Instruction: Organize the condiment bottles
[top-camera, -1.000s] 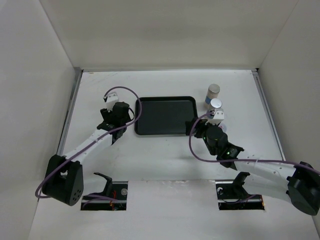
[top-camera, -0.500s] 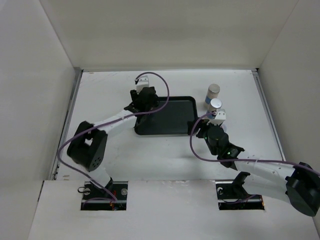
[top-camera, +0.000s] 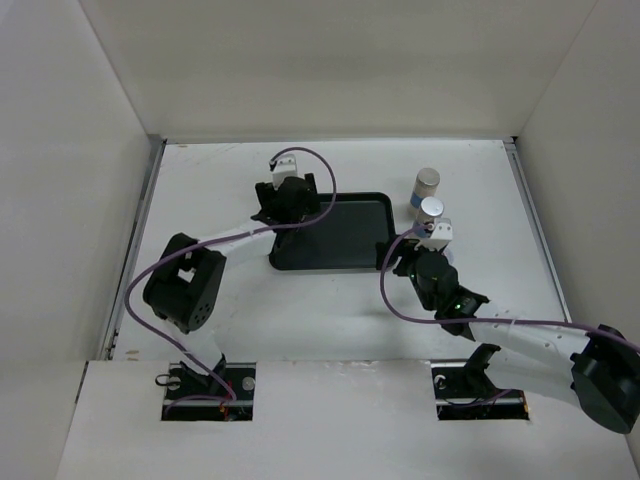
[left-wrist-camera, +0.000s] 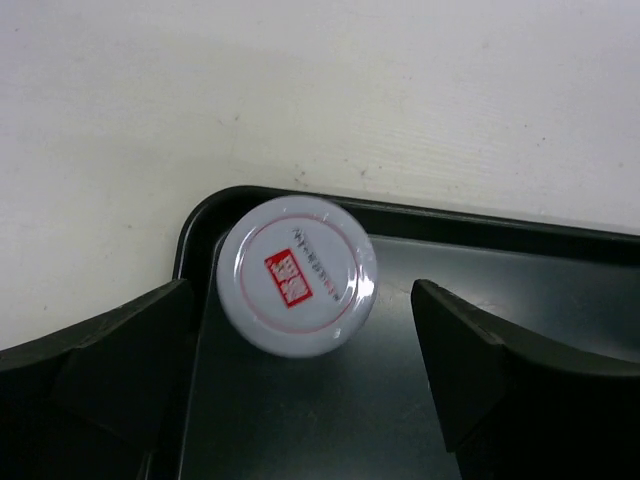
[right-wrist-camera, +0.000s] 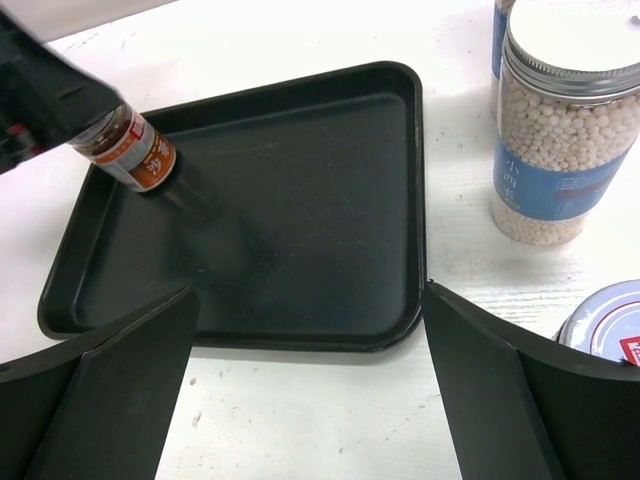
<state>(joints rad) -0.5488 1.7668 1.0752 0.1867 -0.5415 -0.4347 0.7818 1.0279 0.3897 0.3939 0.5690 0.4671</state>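
Observation:
A short condiment bottle with a pale cap and a reddish-brown label stands in the far left corner of the black tray. My left gripper hangs open over it, a finger on either side, touching neither. In the top view the left gripper hides that bottle. Two taller blue-banded bottles stand right of the tray; the nearer one is full of pale beads. My right gripper is open and empty at the tray's near right corner. Another red-marked cap shows beside its right finger.
White walls box in the table on the left, back and right. The tray's rim is raised around its dark floor. The right arm's purple cable loops near the tray's near right corner.
My left arm swung from left of the tray to its far left corner, and its jaws opened off the short bottle, which now stands in the tray. The right arm barely moved.

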